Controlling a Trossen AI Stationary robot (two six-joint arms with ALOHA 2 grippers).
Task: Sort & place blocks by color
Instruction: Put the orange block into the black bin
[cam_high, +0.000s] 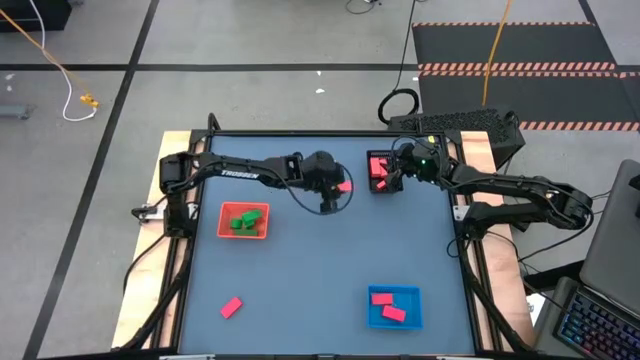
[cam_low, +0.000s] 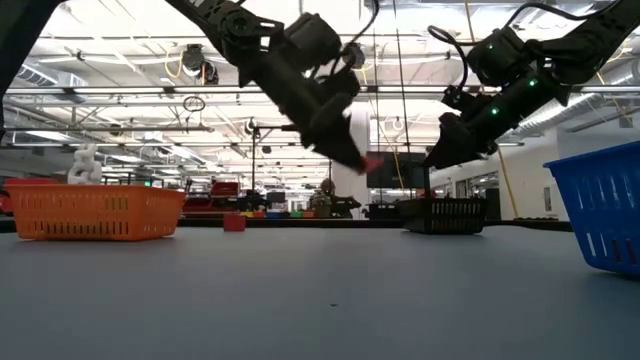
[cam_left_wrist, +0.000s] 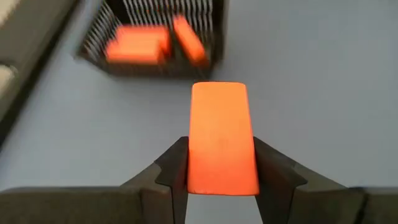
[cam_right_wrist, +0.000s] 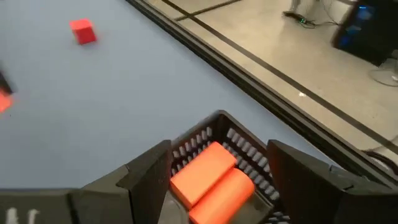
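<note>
While reaching across the table's far middle, left gripper (cam_left_wrist: 221, 168) raised above the surface, clamped on a pink block (cam_left_wrist: 221, 137). Orange tray (cam_high: 244, 221) with green blocks (cam_high: 243, 221) below that arm; lone pink block (cam_high: 231, 307) near front. Blue tray (cam_high: 395, 307) front right. Right gripper (cam_right_wrist: 217, 171) spread, hovering over black tray (cam_high: 381, 172) holding pink pieces.
</note>
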